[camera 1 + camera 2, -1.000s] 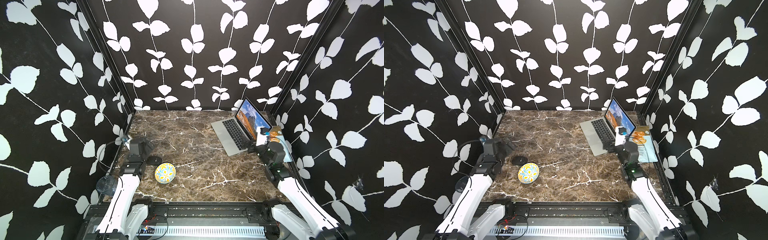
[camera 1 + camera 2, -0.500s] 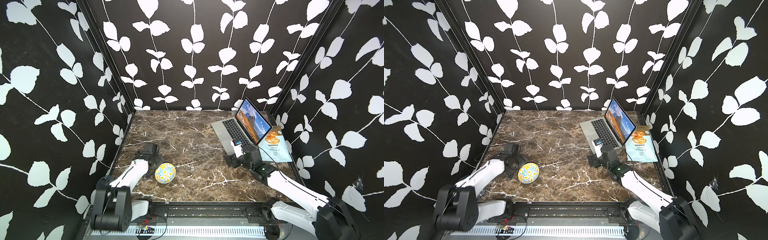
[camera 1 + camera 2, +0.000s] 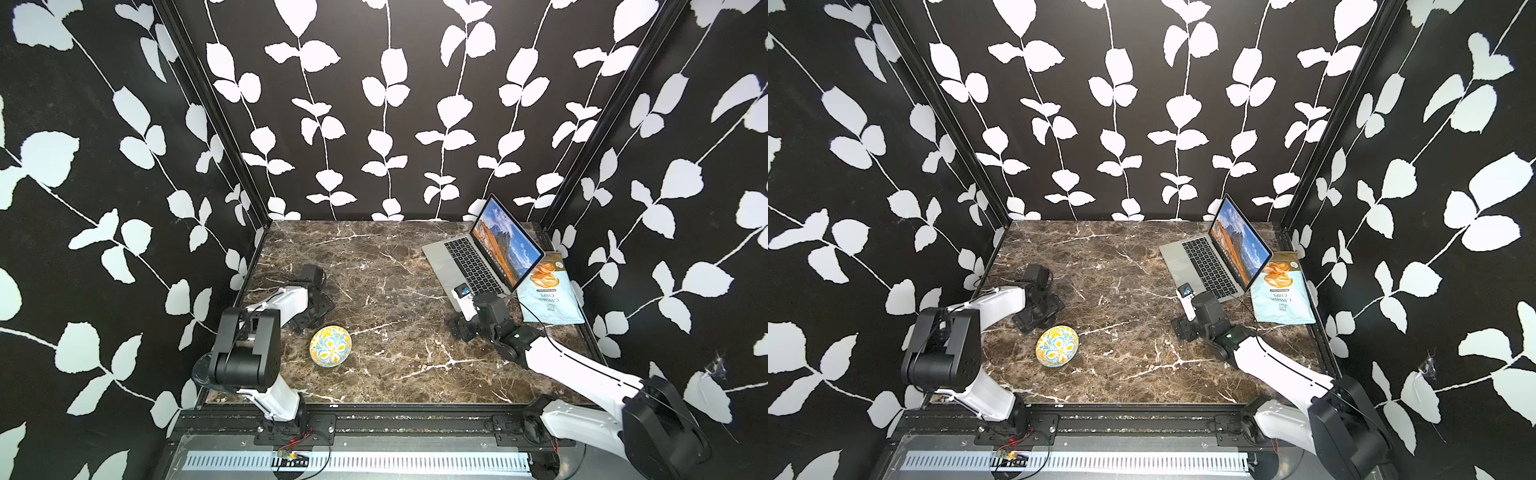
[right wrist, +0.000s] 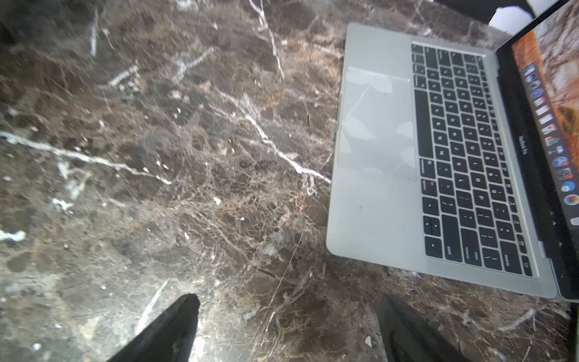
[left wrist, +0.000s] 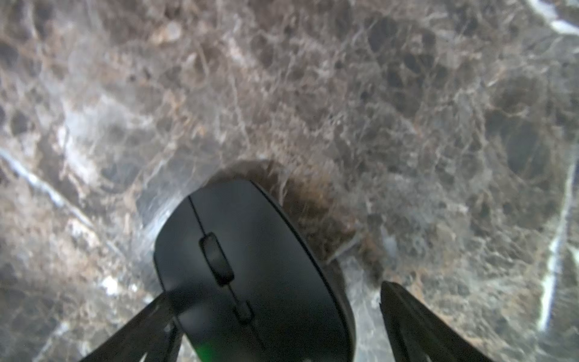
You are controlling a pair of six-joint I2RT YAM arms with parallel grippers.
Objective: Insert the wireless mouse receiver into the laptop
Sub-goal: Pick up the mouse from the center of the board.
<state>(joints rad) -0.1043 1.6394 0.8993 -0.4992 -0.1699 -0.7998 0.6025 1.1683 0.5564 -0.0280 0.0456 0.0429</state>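
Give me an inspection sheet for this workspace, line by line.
Surface: brown marble tabletop, white veins.
Job's things: laptop open, screen lit, back right; black mouse on the marble; receiver not seen.
Clutter: patterned bowl front left; cassava chips bag beside the laptop.
Grippers: left gripper open, straddling the mouse; right gripper open over bare marble near the laptop.
Cables: thin black cable along the right arm.
Surroundings: black walls with white leaves.

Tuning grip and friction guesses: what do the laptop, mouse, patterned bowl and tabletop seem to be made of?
Laptop: matt silver metal, likely aluminium, even grey sheen; black plastic-looking keys.
Mouse: matt black plastic, dull soft highlights.
Bowl: probably glazed ceramic, painted yellow-and-blue pattern.
Tabletop: brown marble or a marble-look surface, white veins; which one cannot be told.
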